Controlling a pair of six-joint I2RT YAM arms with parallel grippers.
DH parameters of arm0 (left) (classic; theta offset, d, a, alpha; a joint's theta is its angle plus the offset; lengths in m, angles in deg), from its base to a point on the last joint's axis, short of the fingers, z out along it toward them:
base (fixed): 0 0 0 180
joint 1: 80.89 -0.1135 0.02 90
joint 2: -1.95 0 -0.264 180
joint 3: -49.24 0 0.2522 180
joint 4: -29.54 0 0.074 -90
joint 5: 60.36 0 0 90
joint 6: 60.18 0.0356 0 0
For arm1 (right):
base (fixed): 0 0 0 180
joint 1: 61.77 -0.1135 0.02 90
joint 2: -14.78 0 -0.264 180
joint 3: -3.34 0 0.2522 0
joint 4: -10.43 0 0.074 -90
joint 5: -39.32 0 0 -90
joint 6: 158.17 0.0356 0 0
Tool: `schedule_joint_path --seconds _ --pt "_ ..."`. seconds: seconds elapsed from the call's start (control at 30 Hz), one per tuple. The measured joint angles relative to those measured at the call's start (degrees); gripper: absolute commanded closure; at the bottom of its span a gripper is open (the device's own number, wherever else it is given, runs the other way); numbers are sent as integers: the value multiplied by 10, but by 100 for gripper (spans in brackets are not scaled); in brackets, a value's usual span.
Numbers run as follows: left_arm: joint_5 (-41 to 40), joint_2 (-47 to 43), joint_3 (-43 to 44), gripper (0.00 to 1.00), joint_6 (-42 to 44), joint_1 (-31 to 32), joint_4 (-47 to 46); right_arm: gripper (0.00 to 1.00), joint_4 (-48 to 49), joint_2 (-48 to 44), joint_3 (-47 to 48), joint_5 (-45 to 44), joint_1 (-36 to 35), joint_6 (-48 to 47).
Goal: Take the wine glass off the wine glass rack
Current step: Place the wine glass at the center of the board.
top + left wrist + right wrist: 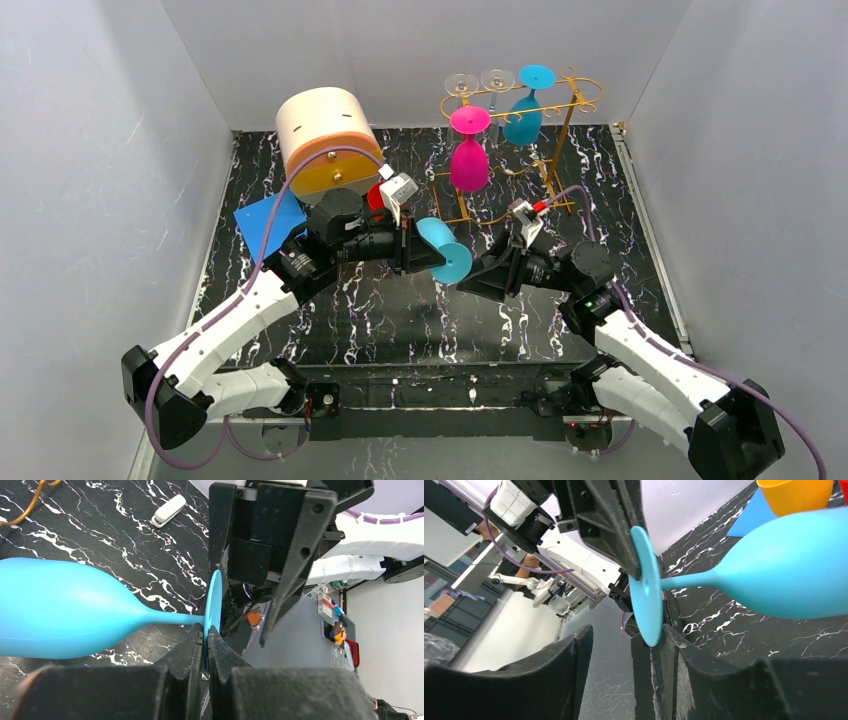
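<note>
Care goes first to the light-blue matte wine glass [440, 248], which we hold lying on its side in the air over the middle of the black white-veined marble table [400, 320], well apart from the golden wire wine glass rack [566, 125] at the far right corner. It is off the rack, so we judge the lift done and a handover or set-down next.

Our left gripper [206, 635] is clamped on the rim of the flat round foot, its jaws pinching the thin disc from both faces. Our right gripper [626, 632] faces it with jaws parted and grasps nothing; the foot's edge sits just beside one of its fingers [674, 660].

We expect the glass to be light and stiff, with a smooth and probably slippery skin. Whether it is plastic or coated glass we cannot tell, so we treat it as breakable. The thin stem is the weak point. Held by the foot's rim alone, the long bowl hangs out sideways and can lever the disc round between the pads. The surer hold, in our judgement, is across the foot close to the stem, or round the stem itself.

On the rack a magenta wine glass [468, 160], a darker blue wine glass [524, 120] and two clear glasses [461, 83] hang foot-up.
</note>
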Motion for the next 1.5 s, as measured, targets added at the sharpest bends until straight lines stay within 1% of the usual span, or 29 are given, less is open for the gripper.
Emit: schedule_joint_path --seconds 0.03,0.1,0.17,0.47,0.6,0.77,0.9,0.93,0.97,1.0,1.07,1.13,1.17,1.2,1.27,1.3,1.33,1.37,1.5 --pt "0 0 0 100 0 0 -1 47 7 8 0 -2 -3 3" --pt "0 0 0 100 -1 0 -3 56 19 28 0 -9 -8 12" --pt "0 0 0 100 -2 0 -5 61 31 43 -3 -17 -12 19" --pt "0 0 0 100 -7 0 -10 69 88 54 -17 -54 -22 32" --pt "1 0 0 100 -9 0 -12 76 107 54 -20 -64 -23 36" --pt "3 0 0 100 -12 0 -16 91 122 61 -20 -69 -23 45" --pt "2 0 0 100 -11 0 -15 99 132 70 -20 -66 -23 54" --pt "2 0 0 100 -11 0 -15 99 133 72 -20 -64 -23 54" --pt "2 0 0 96 -11 0 -14 99 135 73 -20 -63 -23 54" --pt "2 0 0 89 -11 0 -14 99 136 74 -20 -63 -23 54" --pt "-1 -1 0 68 -10 0 -13 99 137 74 -20 -62 -24 51" --pt "-8 -1 0 43 -9 0 -13 99 137 74 -21 -60 -27 44" --pt "-14 -2 0 36 -7 1 -11 99 137 74 -21 -59 -28 40" --pt "-17 -3 0 30 -3 1 -9 99 136 74 -22 -59 -30 35" --pt "-31 -9 0 22 -4 1 0 99 136 74 -22 -54 -31 28" --pt "-38 -13 0 11 -2 1 5 99 136 74 -22 -51 -31 23" --pt "-47 -18 0 3 -1 1 9 99 135 74 -22 -48 -31 18" --pt "-56 -23 0 2 2 1 15 99 134 74 -22 -45 -31 13" --pt "-114 -37 8 2 7 1 48 99 113 71 -22 -31 -31 -27"
